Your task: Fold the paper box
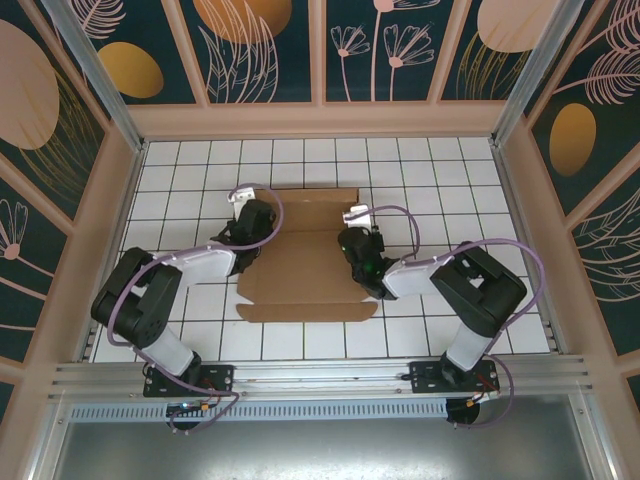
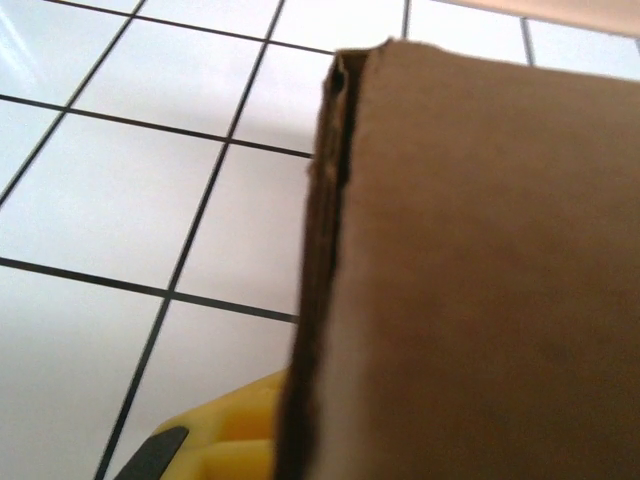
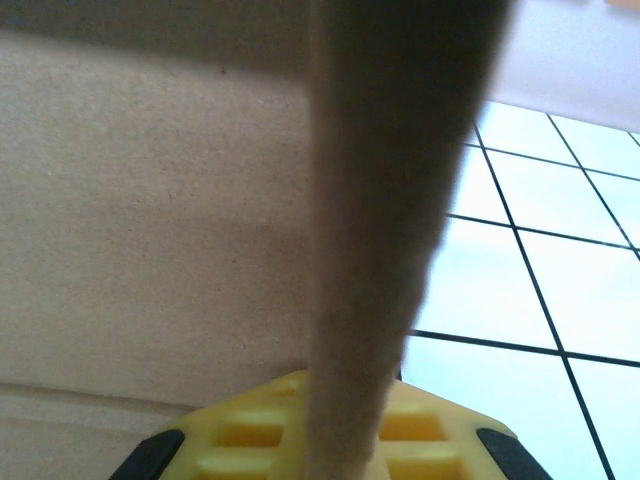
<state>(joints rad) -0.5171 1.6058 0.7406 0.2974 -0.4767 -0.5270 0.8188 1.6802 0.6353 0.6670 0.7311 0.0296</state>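
The paper box (image 1: 300, 265), plain brown cardboard, lies flat-bottomed in the middle of the tiled floor, with a flap along its near edge. My left gripper (image 1: 252, 222) is at the box's left side wall and my right gripper (image 1: 356, 244) at its right side wall. In the left wrist view a doubled cardboard wall (image 2: 470, 270) stands upright, running down over my gripper's yellow body (image 2: 225, 430). In the right wrist view an upright cardboard wall edge (image 3: 390, 220) crosses the middle of the yellow body (image 3: 250, 440). The fingertips are hidden in both wrist views.
White tiles (image 1: 180, 190) surround the box on all sides. Dark teal patterned walls (image 1: 320, 120) with beige frames enclose the floor at the back and sides. A metal rail (image 1: 320, 378) with both arm bases runs along the near edge.
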